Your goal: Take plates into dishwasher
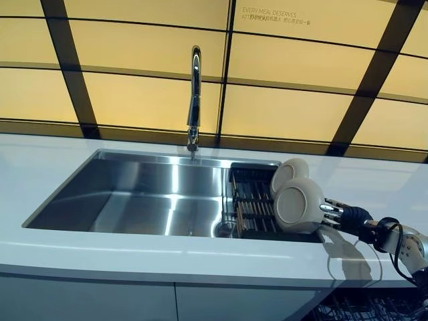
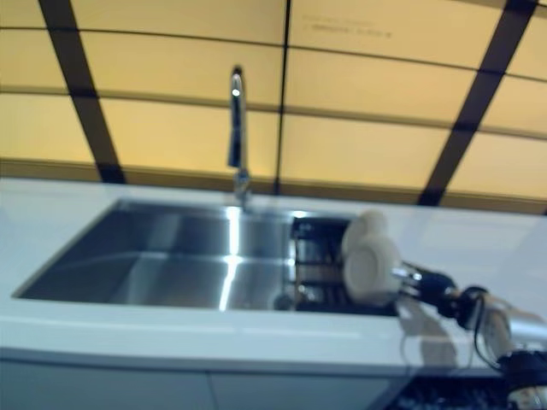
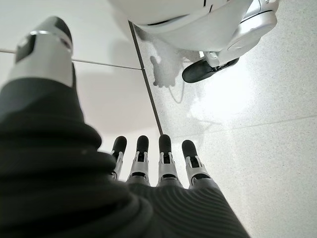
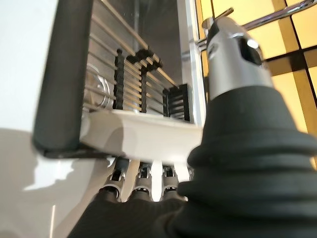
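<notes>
Two pale plates [image 1: 299, 204] – nearer one not yet pinched by open right hand [image 1: 339, 213], fingertips hidden behind it.

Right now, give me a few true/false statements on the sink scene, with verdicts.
1. The right hand grips a plate. False: it is still open, just reaching the plate.
2. Two plates are at the rack, the second behind the first. True.
3. The rack sits at the left end of the sink. False: the right end.
4. The left hand carries a plate. False: it hangs open over the floor, holding nothing.
5. Water runs from the tap. False: no water shows.
</notes>
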